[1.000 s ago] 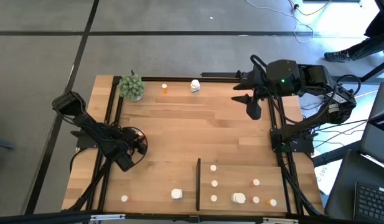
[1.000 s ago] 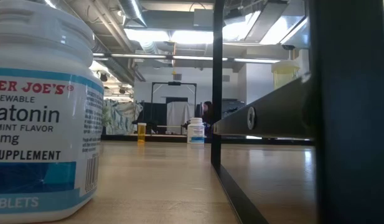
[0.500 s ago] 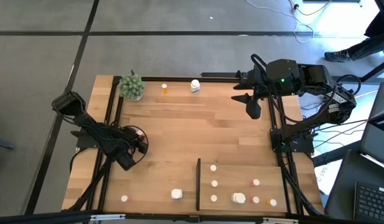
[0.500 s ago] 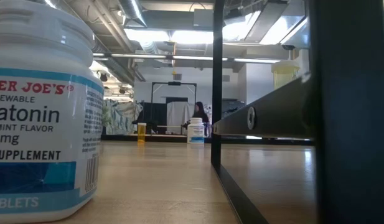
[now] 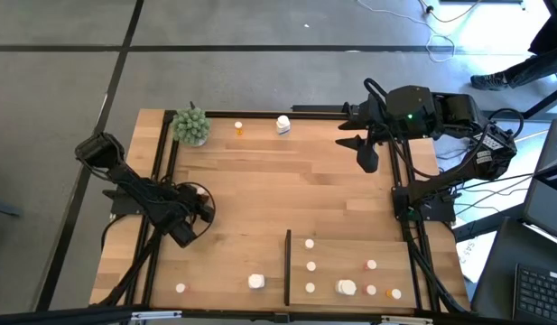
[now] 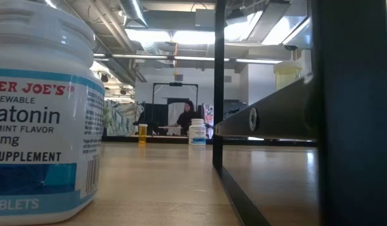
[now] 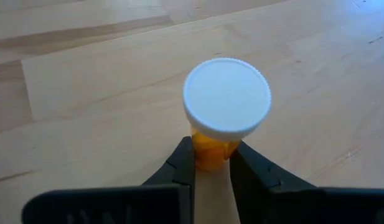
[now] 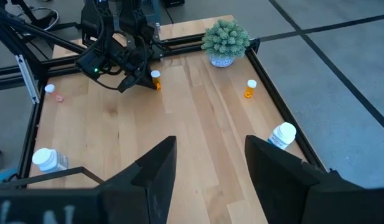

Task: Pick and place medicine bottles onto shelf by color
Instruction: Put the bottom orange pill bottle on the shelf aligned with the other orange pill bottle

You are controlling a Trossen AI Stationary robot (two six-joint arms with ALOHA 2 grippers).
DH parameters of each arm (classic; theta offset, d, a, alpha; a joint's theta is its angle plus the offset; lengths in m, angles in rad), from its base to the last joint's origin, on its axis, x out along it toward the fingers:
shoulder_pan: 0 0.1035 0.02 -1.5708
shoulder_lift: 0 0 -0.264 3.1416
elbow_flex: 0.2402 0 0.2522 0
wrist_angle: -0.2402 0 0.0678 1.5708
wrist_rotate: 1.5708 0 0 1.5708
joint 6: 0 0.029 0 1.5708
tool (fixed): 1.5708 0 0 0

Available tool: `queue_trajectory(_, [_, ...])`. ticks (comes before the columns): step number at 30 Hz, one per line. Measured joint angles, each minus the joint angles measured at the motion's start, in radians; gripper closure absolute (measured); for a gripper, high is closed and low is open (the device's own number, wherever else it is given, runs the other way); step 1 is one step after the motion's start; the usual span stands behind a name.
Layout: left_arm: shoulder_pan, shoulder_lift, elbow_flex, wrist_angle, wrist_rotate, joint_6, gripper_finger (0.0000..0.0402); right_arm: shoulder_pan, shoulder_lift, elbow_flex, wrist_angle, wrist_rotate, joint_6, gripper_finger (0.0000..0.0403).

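Wooden table (image 5: 260,190), seven bottles on shelf (image 5: 350,248), two claws

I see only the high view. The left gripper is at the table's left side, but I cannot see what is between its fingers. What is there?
Observer: The left gripper has an orange bottle with a white cap between its fingers.
Operator: Is the bottle upright?
Observer: Yes, it stands upright on the table.
Operator: And the right gripper?
Observer: The right gripper is open and holds nothing.
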Motion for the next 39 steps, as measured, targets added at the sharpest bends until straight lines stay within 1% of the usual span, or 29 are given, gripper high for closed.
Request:
queue_trajectory(8, [0.000,0.000,0.023,-0.008,0.011,0.006,0.0349,0.000,0.000,0.000,0.000,0.000,-0.003,0.0211])
queue_trajectory(13, [0.006,-0.013,0.094,-0.007,0.082,0.157,0.0350,0.000,0.000,0.000,-0.001,0.000,-0.005,0.0211])
queue_trajectory(15, [0.015,-0.027,0.126,-0.008,0.121,0.228,0.0351,0.000,0.000,0.000,-0.002,0.000,-0.006,0.0211])
queue_trajectory(18, [0.030,-0.062,0.174,-0.013,0.154,0.339,0.0353,0.000,0.000,0.000,-0.011,0.000,-0.019,0.0211])
queue_trajectory(23, [0.074,-0.155,0.259,-0.012,0.214,0.560,0.0354,0.000,0.000,-0.022,-0.026,-0.018,-0.123,0.0211])
queue_trajectory(27, [0.141,-0.228,0.341,-0.014,0.291,0.773,0.0355,0.000,0.009,-0.064,-0.025,-0.083,-0.241,0.0211])
queue_trajectory(30, [0.203,-0.268,0.408,-0.015,0.351,0.929,0.0355,0.000,0.032,-0.092,-0.006,-0.146,-0.289,0.0211])
queue_trajectory(37, [0.348,-0.287,0.565,-0.014,0.463,1.251,0.0355,0.000,0.129,-0.134,0.122,-0.295,-0.373,0.0211])
queue_trajectory(39, [0.384,-0.279,0.605,-0.013,0.485,1.315,0.0355,0.000,0.166,-0.135,0.157,-0.316,-0.409,0.0211])
